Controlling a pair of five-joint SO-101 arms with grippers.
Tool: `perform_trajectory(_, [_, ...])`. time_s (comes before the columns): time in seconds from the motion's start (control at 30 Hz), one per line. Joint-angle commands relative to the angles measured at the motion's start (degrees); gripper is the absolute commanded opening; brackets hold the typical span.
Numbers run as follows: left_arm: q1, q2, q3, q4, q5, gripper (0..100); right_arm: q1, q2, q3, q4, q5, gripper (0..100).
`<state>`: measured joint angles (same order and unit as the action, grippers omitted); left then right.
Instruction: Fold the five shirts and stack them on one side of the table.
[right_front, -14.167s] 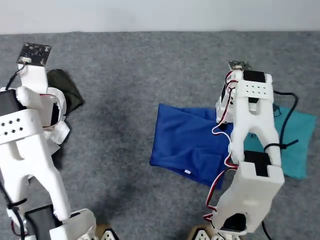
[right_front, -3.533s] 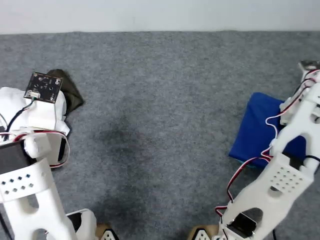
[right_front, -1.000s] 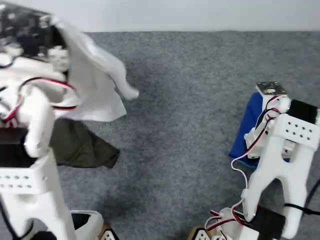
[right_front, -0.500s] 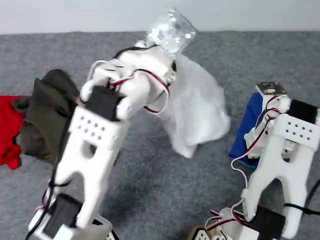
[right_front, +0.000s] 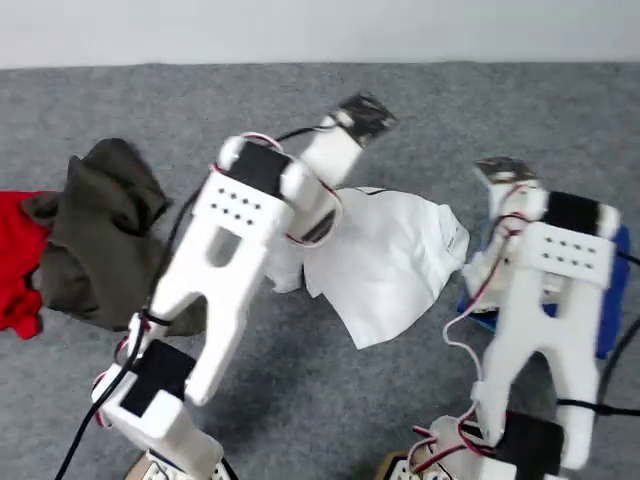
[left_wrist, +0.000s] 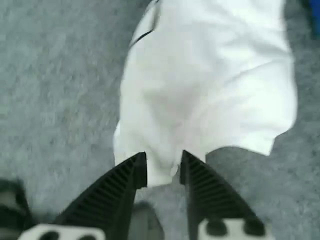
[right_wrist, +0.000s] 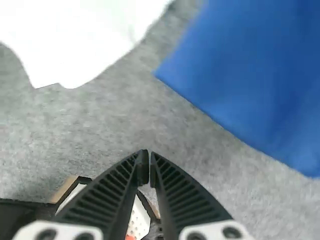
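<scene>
A white shirt (right_front: 385, 260) lies crumpled on the grey table (right_front: 300, 100) at its middle. My left gripper (left_wrist: 163, 162) is at the shirt's near edge, half open and opening, with cloth of the white shirt (left_wrist: 210, 90) between its fingers. A folded blue shirt (right_front: 612, 300) lies at the right, largely under the right arm (right_front: 545, 300). My right gripper (right_wrist: 149, 160) is shut and empty, low over the bare table between the blue shirt (right_wrist: 260, 80) and the white shirt's corner (right_wrist: 75, 40). A dark olive shirt (right_front: 100, 230) and a red shirt (right_front: 15, 260) are heaped at the left.
The left arm (right_front: 215, 270) stretches from the front edge across to the table's middle. Bare grey surface runs along the back and in front of the white shirt.
The left arm carried the white shirt from the left pile to the middle and lowered it onto the table. The right arm shifted slightly toward the front edge.
</scene>
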<state>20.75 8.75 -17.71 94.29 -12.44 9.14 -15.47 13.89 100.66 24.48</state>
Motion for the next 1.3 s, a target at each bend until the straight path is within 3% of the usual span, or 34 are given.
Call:
perform_trajectory(0.0, [-5.98, -5.27, -2.68, 3.08, 0.00, 15, -8.48, -2.33, -0.62, 2.15, -0.26, 0.9])
perform_trajectory(0.1, [-11.25, -7.47, -1.63, 5.80, -1.32, 15, -15.96, -1.89, -0.35, 2.15, -0.26, 2.3])
perform_trajectory(0.37, [-26.29, -12.04, 5.67, 6.15, -5.45, 14, -28.44, 1.27, -0.35, 2.15, -0.26, 22.3])
perform_trajectory(0.63, [-37.36, -17.32, 10.86, 6.15, -5.45, 14, -33.89, 16.92, -0.62, 0.75, -0.44, 22.9])
perform_trajectory(0.9, [-44.31, -22.59, 12.00, 6.15, -5.45, 14, -36.00, 26.24, -0.62, -5.49, -0.44, 23.0])
perform_trajectory(1.07, [-45.27, -23.21, 12.00, 6.15, -5.54, 14, -40.92, 28.70, -0.62, -8.22, -1.41, 23.0])
perform_trajectory(1.27, [-46.24, -23.47, 11.74, 6.15, -5.54, 14, -41.36, 33.27, -0.62, -15.25, -3.69, 22.9])
